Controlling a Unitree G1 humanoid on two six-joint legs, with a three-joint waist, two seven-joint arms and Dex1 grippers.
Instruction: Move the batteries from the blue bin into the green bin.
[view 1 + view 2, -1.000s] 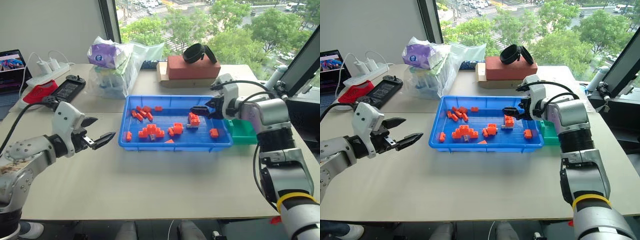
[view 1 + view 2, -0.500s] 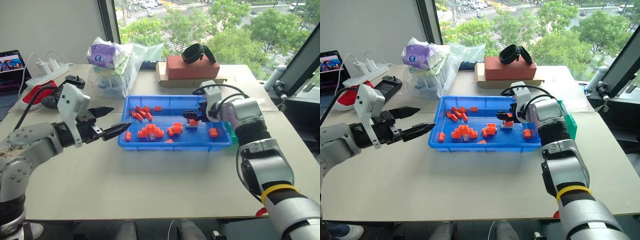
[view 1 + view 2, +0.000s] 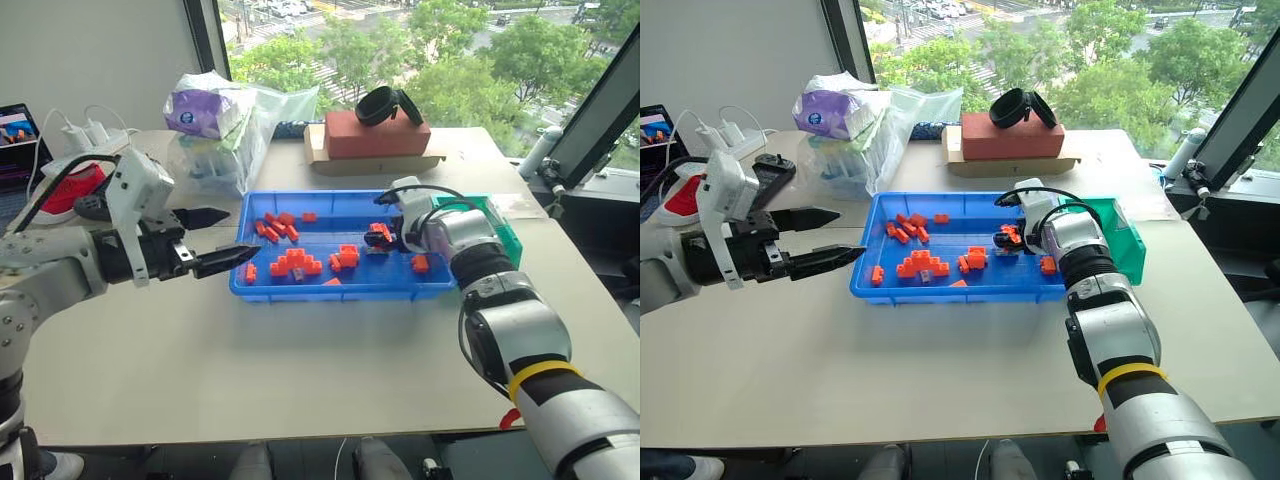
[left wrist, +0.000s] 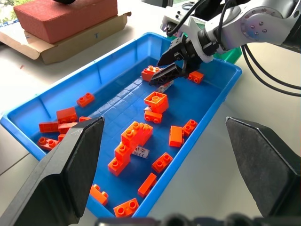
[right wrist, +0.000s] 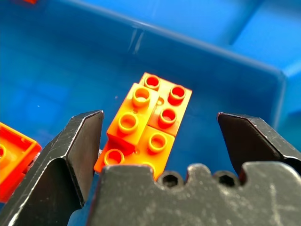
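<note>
The right gripper (image 4: 165, 74) stands with its jaws spread and empty, low in the right part of the blue bin (image 3: 330, 291), straddling a stack of orange bricks (image 5: 146, 127). A battery (image 4: 164, 87) seems to lie just beside the fingertips. Closing here risks pinching bricks instead. The left gripper (image 3: 222, 240), also spread and empty, hovers at centre left. The green bin (image 3: 1122, 235) waits at centre right.
</note>
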